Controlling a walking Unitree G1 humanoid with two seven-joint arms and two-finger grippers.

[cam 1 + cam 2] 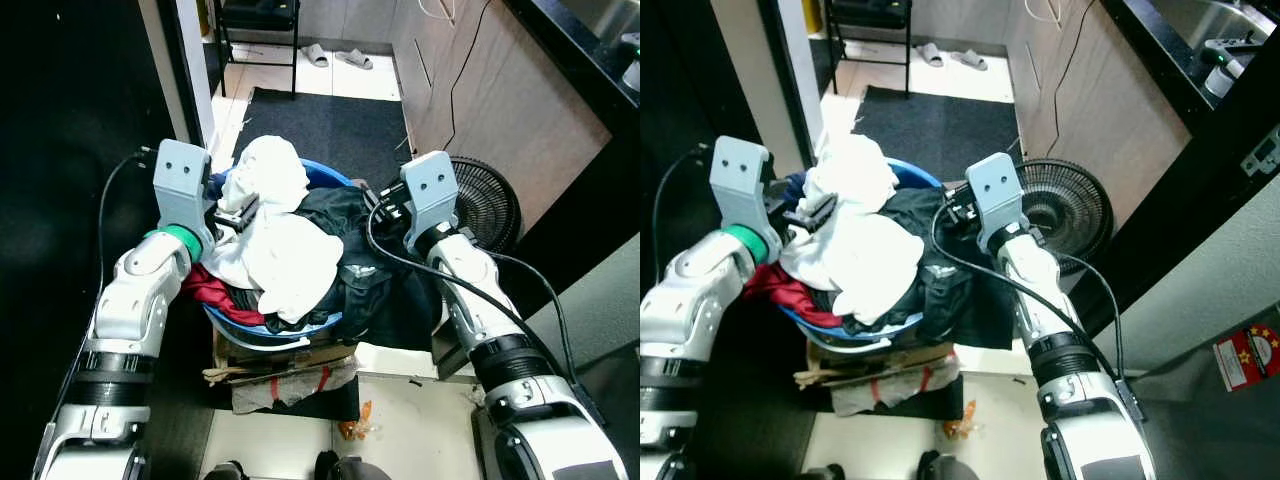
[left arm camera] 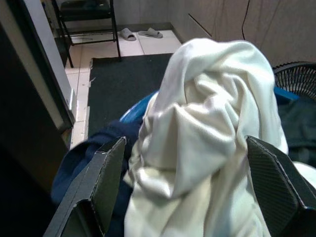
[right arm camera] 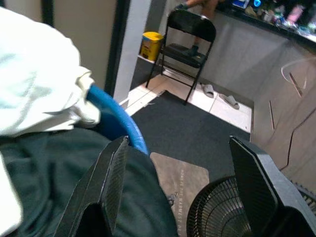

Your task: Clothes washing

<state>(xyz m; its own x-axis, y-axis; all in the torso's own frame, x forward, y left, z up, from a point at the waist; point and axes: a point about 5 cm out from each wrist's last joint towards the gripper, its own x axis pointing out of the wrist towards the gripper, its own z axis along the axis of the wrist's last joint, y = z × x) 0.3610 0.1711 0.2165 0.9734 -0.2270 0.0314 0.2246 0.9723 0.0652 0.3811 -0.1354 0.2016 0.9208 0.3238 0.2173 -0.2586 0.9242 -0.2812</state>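
Note:
A blue laundry basket (image 1: 324, 177) stands heaped with clothes right in front of me. On top lies a bulky white garment (image 1: 276, 238), with dark clothes (image 1: 365, 272) spilling over the right side and a red piece (image 1: 208, 286) at the left. My left gripper (image 1: 236, 212) is at the basket's left side, open, its fingers (image 2: 106, 177) straddling the white garment (image 2: 207, 123). My right gripper (image 1: 377, 202) hovers open at the right rim, above the dark clothes (image 3: 59, 177) and the blue rim (image 3: 118, 123).
The basket rests on a cardboard box (image 1: 285, 365). A black floor fan (image 1: 487, 200) stands close on the right, beside wooden cabinets (image 1: 500, 90). Beyond lie a dark mat (image 1: 330, 125), a folding chair (image 1: 258, 20) and slippers (image 1: 335, 55). A dark wall (image 1: 70, 130) closes the left.

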